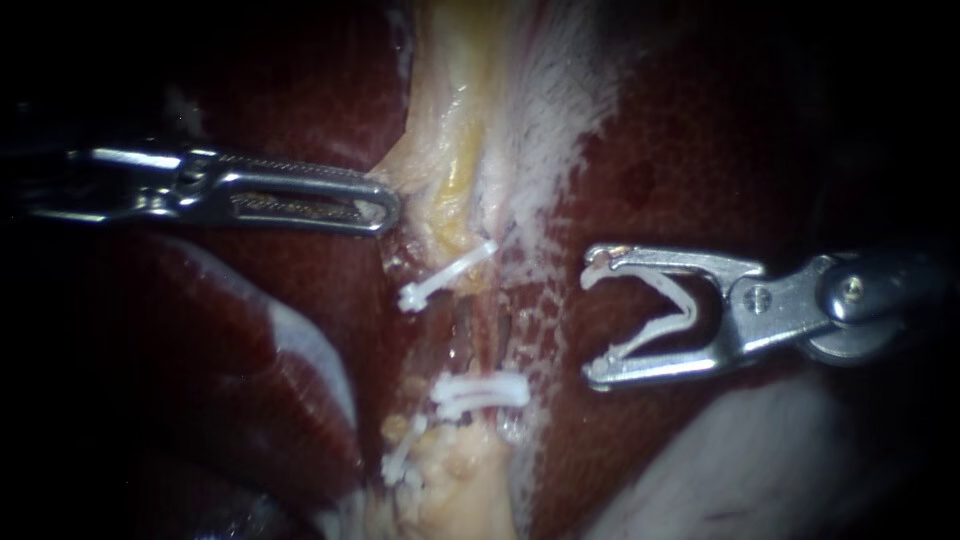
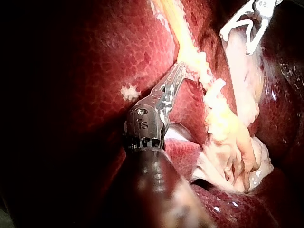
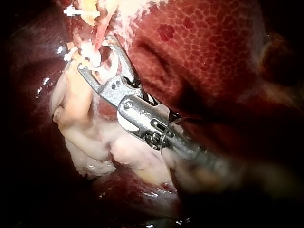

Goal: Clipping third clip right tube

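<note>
So the left instrument (image 1: 385, 207) has its jaws clenched on the edge of the pale yellow tissue (image 1: 450, 170). In the middle, the right tube (image 1: 503, 330) shows between an upper clip (image 1: 445, 275) and a lower clip (image 1: 480, 390). The right instrument (image 1: 591, 327) sits off to the tube's right over the liver (image 1: 650, 180). Its jaws are spread wide but hold an open white clip (image 1: 665, 315), clear of the tube.
</note>
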`<state>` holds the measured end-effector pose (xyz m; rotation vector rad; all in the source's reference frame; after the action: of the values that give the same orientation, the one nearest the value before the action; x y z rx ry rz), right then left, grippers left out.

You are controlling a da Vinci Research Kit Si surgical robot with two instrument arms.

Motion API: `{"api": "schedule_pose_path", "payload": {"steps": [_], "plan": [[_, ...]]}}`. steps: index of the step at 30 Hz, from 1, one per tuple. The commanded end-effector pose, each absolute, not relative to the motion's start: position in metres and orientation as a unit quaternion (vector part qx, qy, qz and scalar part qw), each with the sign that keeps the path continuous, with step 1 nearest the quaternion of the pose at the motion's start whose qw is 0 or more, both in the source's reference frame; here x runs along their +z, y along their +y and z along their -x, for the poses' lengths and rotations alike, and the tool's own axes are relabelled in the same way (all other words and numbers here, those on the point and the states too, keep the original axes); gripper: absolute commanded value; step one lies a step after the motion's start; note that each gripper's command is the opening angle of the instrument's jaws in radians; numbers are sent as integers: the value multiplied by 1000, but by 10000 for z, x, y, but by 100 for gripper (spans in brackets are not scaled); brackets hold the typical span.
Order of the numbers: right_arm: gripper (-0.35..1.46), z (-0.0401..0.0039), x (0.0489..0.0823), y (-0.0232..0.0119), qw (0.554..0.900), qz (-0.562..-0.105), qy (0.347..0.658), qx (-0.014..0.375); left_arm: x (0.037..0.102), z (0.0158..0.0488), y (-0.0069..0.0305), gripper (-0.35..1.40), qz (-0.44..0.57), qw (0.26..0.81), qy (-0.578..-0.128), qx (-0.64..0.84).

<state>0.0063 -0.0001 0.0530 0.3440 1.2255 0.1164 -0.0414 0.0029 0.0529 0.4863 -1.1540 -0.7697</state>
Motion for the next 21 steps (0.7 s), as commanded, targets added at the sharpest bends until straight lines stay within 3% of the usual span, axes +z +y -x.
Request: {"api": "schedule_pose_path", "payload": {"steps": [1, 12, 21], "plan": [[60, -64, 531, -1, 803, -160, 572, 54, 529, 414, 29, -35, -222, 742, -526, -351], [60, -77, 556, -23, 801, -172, 571, 57, 512, 390, 39, -35, -225, 741, -525, -353], [60, -106, 577, -36, 793, -222, 552, 131, 481, 361, 55, -35, -222, 738, -521, -368]]}}
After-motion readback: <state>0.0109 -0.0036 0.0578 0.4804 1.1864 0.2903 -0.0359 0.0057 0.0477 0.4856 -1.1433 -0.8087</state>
